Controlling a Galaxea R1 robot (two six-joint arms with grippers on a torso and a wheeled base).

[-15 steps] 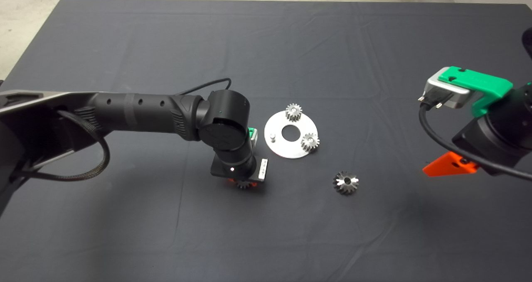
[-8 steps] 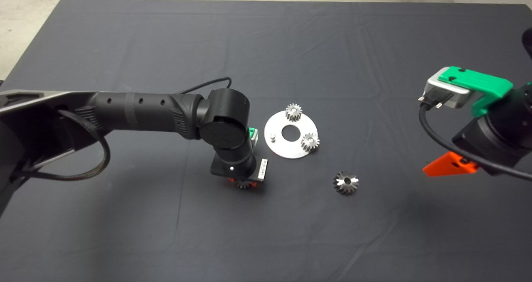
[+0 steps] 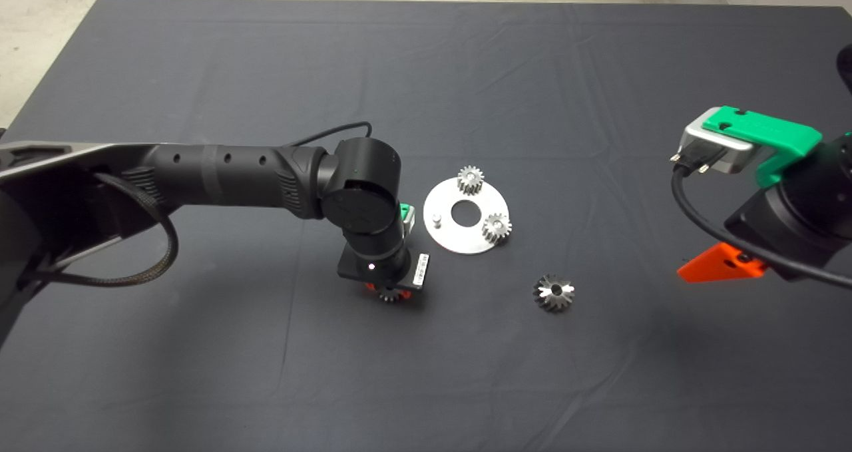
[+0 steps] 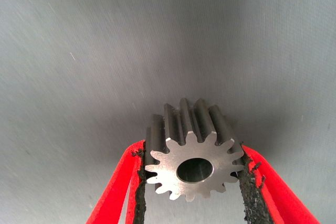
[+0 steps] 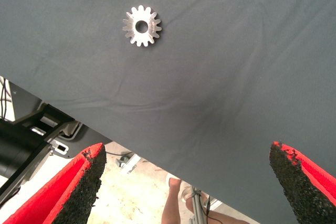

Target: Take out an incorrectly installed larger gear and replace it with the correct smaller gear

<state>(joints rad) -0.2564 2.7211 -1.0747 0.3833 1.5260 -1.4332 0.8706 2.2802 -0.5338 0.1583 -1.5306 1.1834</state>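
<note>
My left gripper (image 3: pixel 391 293) is shut on the smaller gear (image 3: pixel 394 296), a pale silver gear just in front of and to the left of the round silver plate (image 3: pixel 489 202). In the left wrist view the gear (image 4: pixel 195 170) sits between both red fingers (image 4: pixel 131 182), close over the mat. The larger gear (image 3: pixel 554 293), dark and shiny, lies loose on the mat in front of and to the right of the plate; it also shows in the right wrist view (image 5: pixel 142 25). My right gripper (image 3: pixel 715 269) is open and empty at the right edge, fingers wide apart (image 5: pixel 79 182).
The plate carries two small silver gears (image 3: pixel 470 180) (image 3: pixel 496 227), a bare upright pin (image 3: pixel 436 220) on its left side and a centre hole. The mat's edge, the floor and a person's leg (image 5: pixel 172 209) show in the right wrist view.
The left arm's forearm has shifted slightly; its gripper stays shut on the smaller gear at almost the same spot. The right arm has not moved.
</note>
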